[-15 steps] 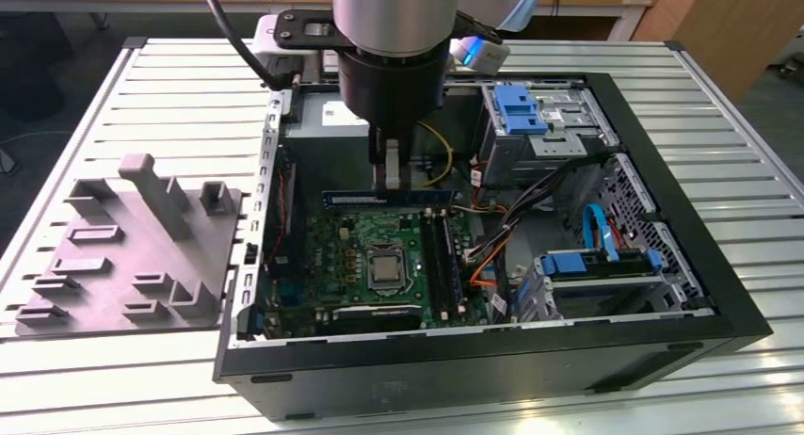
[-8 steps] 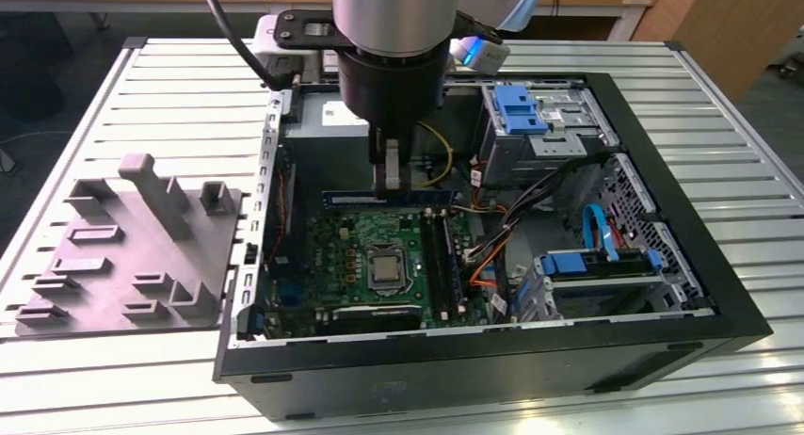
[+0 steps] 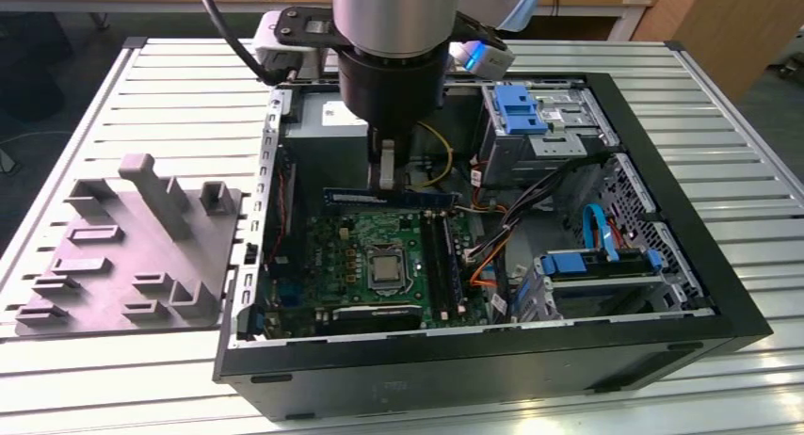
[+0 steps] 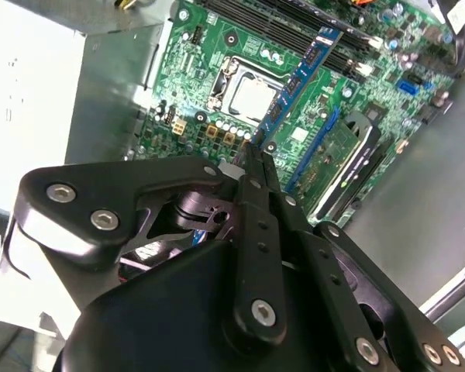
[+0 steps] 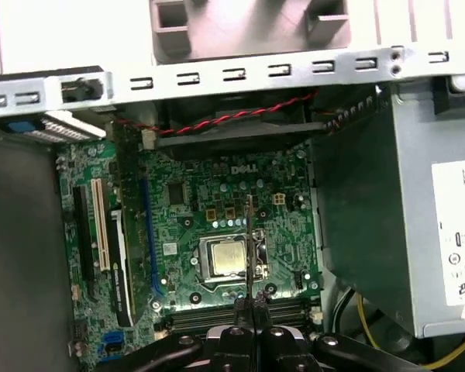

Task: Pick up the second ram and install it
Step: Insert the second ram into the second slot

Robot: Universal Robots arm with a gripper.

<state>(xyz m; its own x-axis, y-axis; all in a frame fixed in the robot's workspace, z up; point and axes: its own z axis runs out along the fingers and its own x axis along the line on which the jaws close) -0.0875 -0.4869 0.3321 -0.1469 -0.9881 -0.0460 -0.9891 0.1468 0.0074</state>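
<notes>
Claw [image 3: 387, 179] clenched on the second ram [image 3: 425, 198] at mid-length. Stick hangs level over the far part of the motherboard [image 3: 337, 249], inside the open computer case [image 3: 503, 360] on the slatted tabletop [image 3: 126, 378].

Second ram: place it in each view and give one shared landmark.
Exterior view: second ram level in the gripper, above the motherboard.
Second wrist view: second ram, blue strip slanting off the gripper.
First wrist view: second ram, thin edge-on line.
Landmark: CPU socket.
</notes>
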